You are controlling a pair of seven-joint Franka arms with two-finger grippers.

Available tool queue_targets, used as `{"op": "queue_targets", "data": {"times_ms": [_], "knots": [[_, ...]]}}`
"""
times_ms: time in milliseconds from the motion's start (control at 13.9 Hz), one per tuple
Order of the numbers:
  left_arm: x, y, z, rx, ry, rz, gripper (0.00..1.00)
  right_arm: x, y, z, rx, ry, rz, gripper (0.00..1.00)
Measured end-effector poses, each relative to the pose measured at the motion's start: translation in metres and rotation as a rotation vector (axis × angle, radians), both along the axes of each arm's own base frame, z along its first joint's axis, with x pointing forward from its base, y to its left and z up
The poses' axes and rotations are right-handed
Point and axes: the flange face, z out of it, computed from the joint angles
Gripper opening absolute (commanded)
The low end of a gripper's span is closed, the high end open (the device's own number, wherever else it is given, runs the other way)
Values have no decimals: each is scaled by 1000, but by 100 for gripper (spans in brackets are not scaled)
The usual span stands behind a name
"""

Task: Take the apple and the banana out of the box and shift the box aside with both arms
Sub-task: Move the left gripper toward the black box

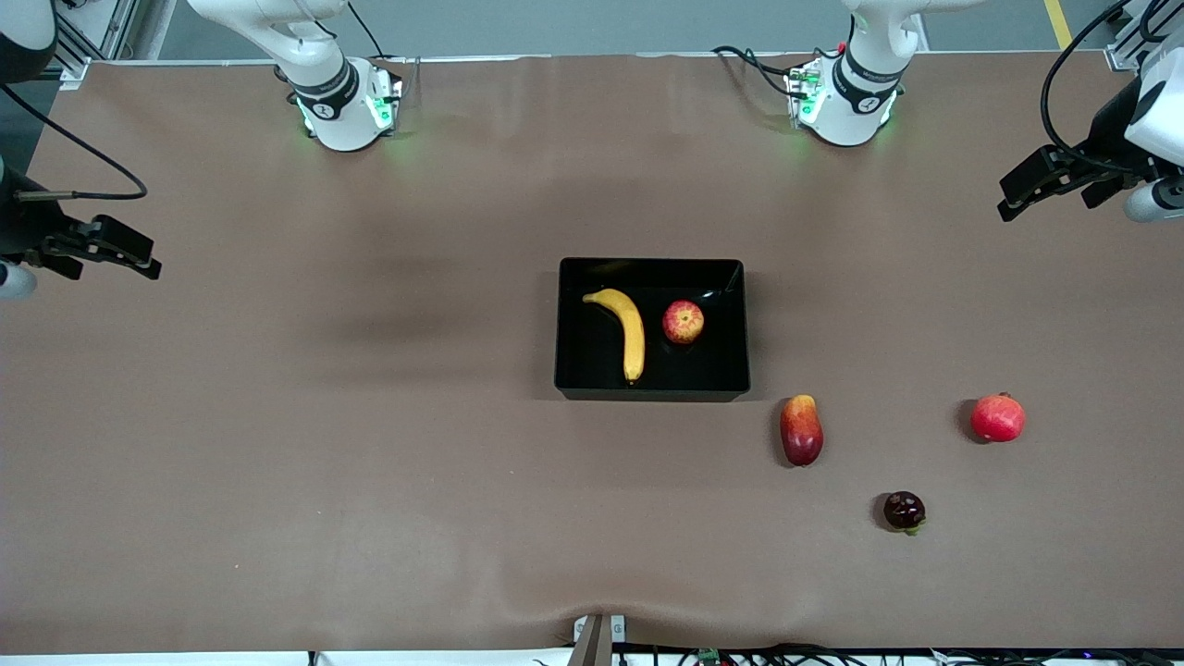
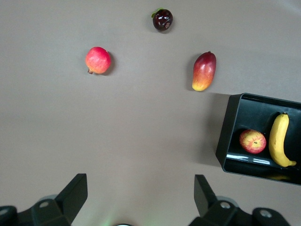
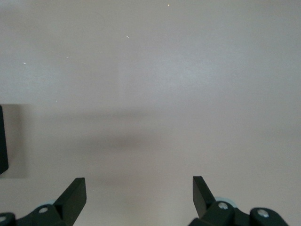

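The black box (image 1: 652, 393) rests at the middle of the table. Inside it lie the yellow banana (image 1: 631, 333) and, beside it, the small red apple (image 1: 683, 322). My left gripper (image 1: 1005, 196) hangs open over the left arm's end of the table and holds nothing. Its wrist view shows the open left gripper (image 2: 141, 183) over bare cloth, with the box (image 2: 225, 136), apple (image 2: 252, 141) and banana (image 2: 280, 139) farther off. My right gripper (image 1: 153, 259) hangs open over the right arm's end of the table. In its own view the right gripper (image 3: 138, 186) holds nothing, and one box corner (image 3: 3, 141) shows.
A red-orange mango (image 1: 801, 429), a plain red round fruit (image 1: 997, 417) and a small dark fruit (image 1: 904, 511) lie on the brown cloth, nearer the front camera than the box, toward the left arm's end. The left wrist view shows the mango (image 2: 204, 70), red fruit (image 2: 98, 60) and dark fruit (image 2: 162, 20).
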Motion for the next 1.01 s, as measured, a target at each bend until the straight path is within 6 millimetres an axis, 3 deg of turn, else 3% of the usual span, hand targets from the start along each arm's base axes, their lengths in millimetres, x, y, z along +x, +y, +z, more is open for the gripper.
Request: {"op": "queue_targets", "data": {"times_ms": [432,649,793,1009], "knots": [[2,0,-2,0,5,0,100,-9,-17,7,1,49,-31,100],[12,-5,-21,-2,41,-4,100,-12,-36,6,3,64,-64,100],[24,-26,-49,-13,90,17,100,-12,-40,7,3,61,-70,100],[43,-84,-94,-24,120,102,100,-11,-34,12,3,50,-61,100]]}}
